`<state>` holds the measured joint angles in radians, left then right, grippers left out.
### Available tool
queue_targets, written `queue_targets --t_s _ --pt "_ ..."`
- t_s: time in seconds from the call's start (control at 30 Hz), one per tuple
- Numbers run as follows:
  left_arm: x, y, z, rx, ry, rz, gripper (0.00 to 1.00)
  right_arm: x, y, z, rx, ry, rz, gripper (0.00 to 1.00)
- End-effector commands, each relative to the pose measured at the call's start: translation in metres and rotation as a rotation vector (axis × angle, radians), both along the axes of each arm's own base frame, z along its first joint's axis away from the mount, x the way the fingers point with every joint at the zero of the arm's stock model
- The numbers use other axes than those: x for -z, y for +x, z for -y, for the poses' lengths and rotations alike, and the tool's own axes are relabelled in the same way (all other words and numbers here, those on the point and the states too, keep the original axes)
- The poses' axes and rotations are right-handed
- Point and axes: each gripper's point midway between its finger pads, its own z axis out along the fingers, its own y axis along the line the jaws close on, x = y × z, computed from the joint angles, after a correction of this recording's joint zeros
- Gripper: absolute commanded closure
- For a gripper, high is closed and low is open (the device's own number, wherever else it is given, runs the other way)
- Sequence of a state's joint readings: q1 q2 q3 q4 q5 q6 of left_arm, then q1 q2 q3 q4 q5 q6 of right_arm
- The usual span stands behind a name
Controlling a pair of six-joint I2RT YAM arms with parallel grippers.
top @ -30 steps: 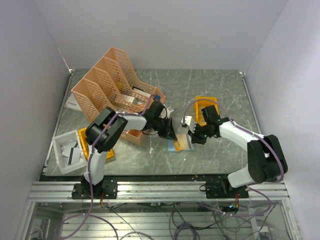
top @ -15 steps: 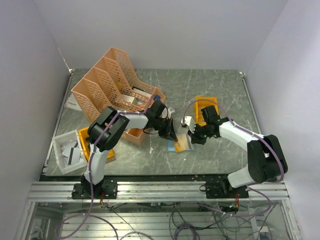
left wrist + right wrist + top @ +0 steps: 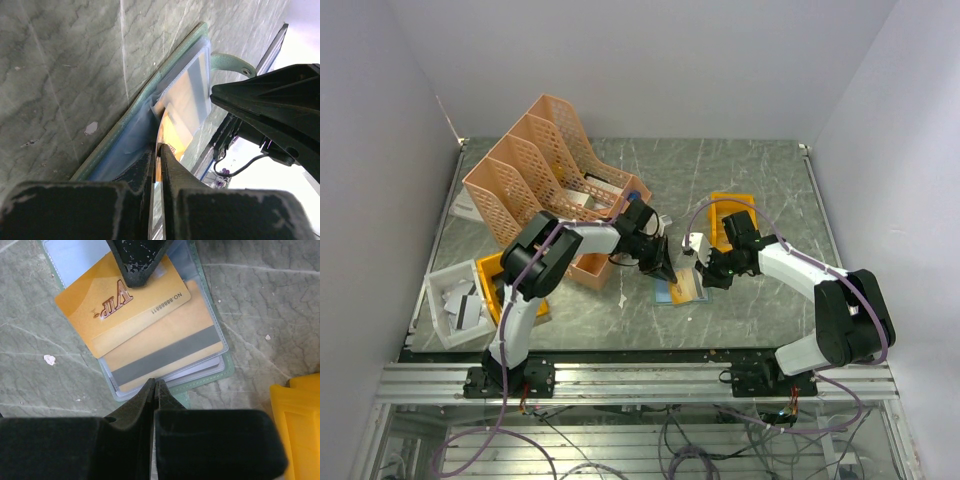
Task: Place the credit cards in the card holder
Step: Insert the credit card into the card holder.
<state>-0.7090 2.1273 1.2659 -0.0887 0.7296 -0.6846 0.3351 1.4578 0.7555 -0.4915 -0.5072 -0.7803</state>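
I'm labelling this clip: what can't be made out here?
Right wrist view: part of the VIP card, under the left jaws; near edge of the card holder, behind the right jaws.
Top view: number of slotted cards, too small.
Left wrist view: its slots, seen edge-on.

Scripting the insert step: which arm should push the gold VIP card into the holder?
Left. The left gripper is shut on the VIP card, which lies partly over the open card holder and its sleeves. The right gripper is shut and empty, tips at the holder's edge, apparently pinning it.
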Motion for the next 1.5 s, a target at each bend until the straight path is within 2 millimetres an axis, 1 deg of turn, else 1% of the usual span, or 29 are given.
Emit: queue_targets --t_s 0.0,0.43,0.77,1.1,1.3,1.37,1.47 --pt "0.037 -0.006 -0.016 -0.025 0.139 -0.054 0.87 0.000 -0.002 -0.001 -0.015 -0.004 -0.002 1.00" --pt "0.031 0.011 -0.011 -0.046 0.127 -0.028 0.88 0.002 -0.004 0.000 -0.020 -0.006 -0.008 1.00" --pt "0.030 0.012 -0.007 -0.021 0.118 -0.026 0.87 0.002 -0.005 -0.001 -0.021 -0.005 -0.013 1.00" --pt "0.032 0.010 -0.006 -0.013 0.122 -0.031 0.84 0.000 -0.005 -0.003 -0.023 0.009 -0.015 1.00" --pt "0.032 0.012 -0.005 -0.017 0.129 -0.028 0.82 -0.012 -0.003 -0.011 -0.031 0.054 0.012 1.00" --pt "0.033 0.012 -0.006 -0.017 0.131 -0.028 0.82 -0.021 0.000 -0.015 -0.037 0.082 0.036 1.00" --pt "0.034 0.012 -0.005 -0.019 0.128 -0.031 0.81 -0.038 0.000 -0.023 -0.073 0.142 0.088 1.00"
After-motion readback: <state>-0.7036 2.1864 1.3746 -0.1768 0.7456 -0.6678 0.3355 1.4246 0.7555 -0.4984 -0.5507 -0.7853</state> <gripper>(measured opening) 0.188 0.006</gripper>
